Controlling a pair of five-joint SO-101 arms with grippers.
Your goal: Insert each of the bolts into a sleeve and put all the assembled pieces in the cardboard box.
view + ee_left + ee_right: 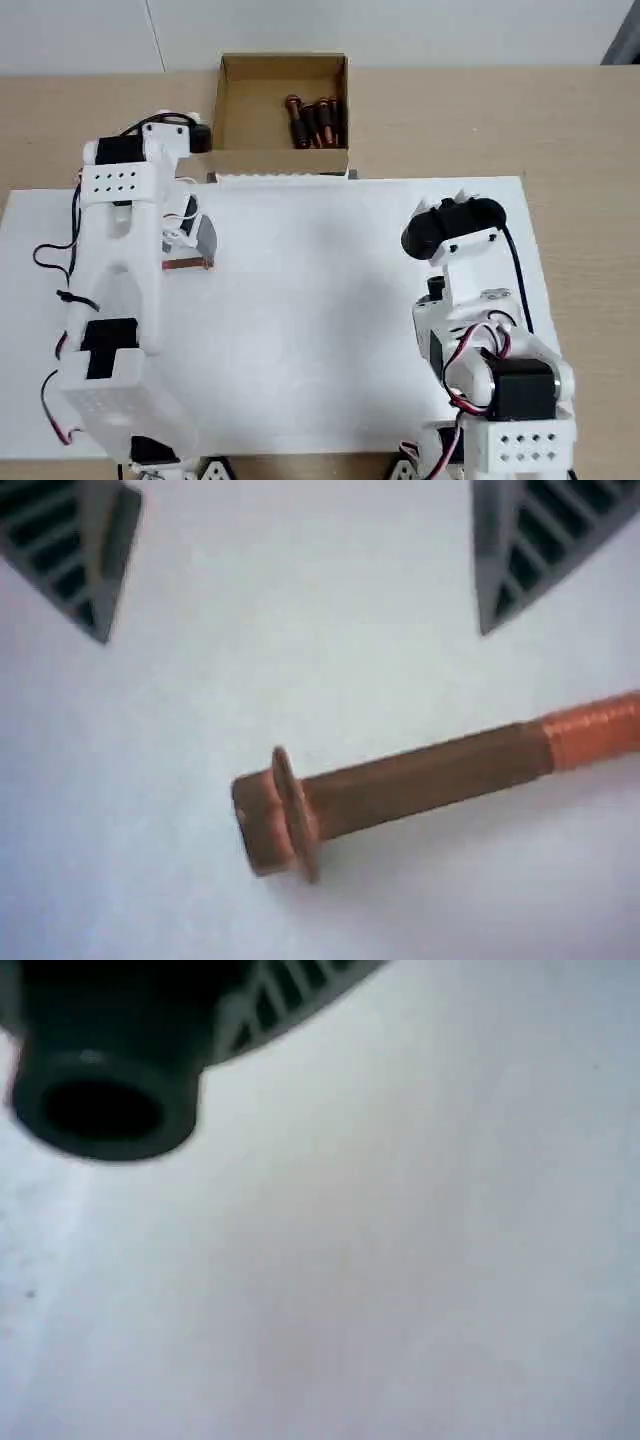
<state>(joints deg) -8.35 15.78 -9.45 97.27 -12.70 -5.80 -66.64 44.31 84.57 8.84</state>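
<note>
No text, number, label or sign can be read in any of the views.
</note>
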